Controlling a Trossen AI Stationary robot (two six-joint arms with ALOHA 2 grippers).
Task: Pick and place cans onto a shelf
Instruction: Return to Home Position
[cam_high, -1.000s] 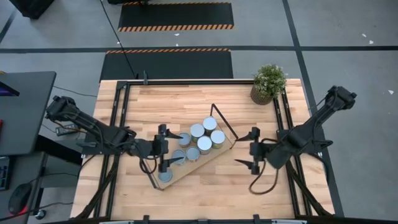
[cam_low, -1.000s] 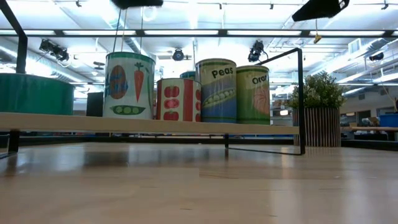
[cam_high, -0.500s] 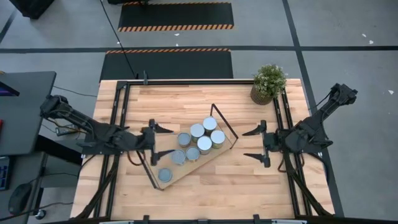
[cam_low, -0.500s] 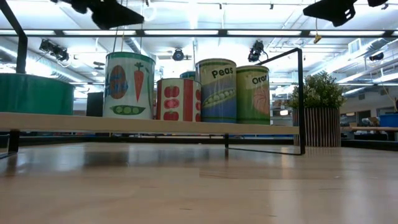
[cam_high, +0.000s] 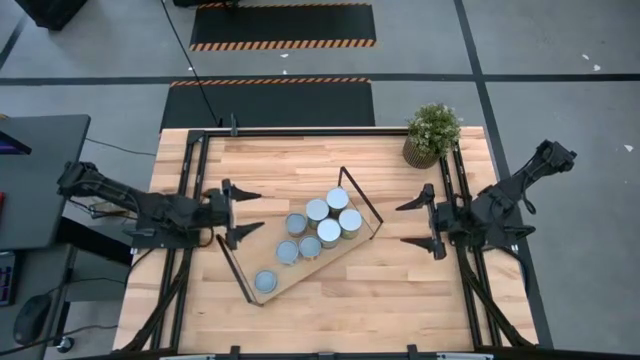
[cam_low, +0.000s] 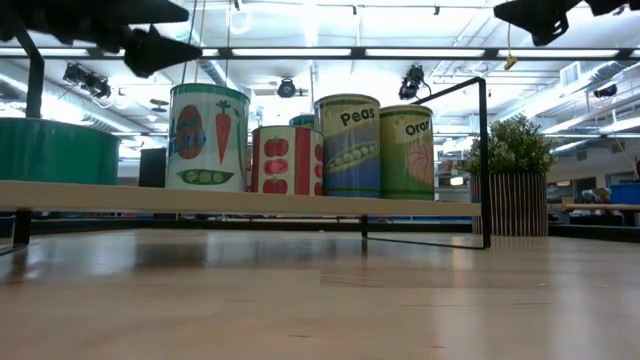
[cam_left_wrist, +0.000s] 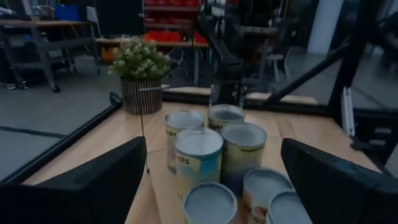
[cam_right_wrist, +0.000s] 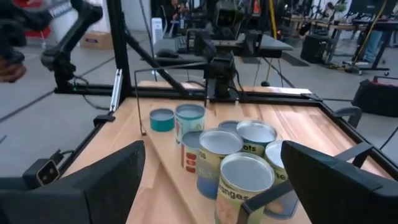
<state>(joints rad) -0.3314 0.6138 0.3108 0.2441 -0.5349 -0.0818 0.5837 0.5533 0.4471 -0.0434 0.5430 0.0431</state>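
Note:
The shelf (cam_high: 283, 277), a light-wood board with black wire frames at both ends, lies slantwise on the table. Several cans (cam_high: 329, 231) stand upright on it in a cluster toward its right end. One more can (cam_high: 265, 283) stands alone near its left end. In the low view the cans (cam_low: 347, 145) show picture labels above the board (cam_low: 240, 200). My left gripper (cam_high: 246, 213) is open and empty, up near the back end of the shelf's left frame. My right gripper (cam_high: 410, 223) is open and empty, right of the shelf's right frame. Both point at the cans.
A potted green plant (cam_high: 432, 133) stands at the table's far right corner. Black rails (cam_high: 190, 190) run along the table's left and right edges. Bare tabletop (cam_high: 330, 310) lies in front of the shelf and behind it.
My left gripper has drawn back from over the shelf's left end toward the table's left edge. My right gripper has drawn back toward the table's right edge. The cans and shelf have stayed where they were.

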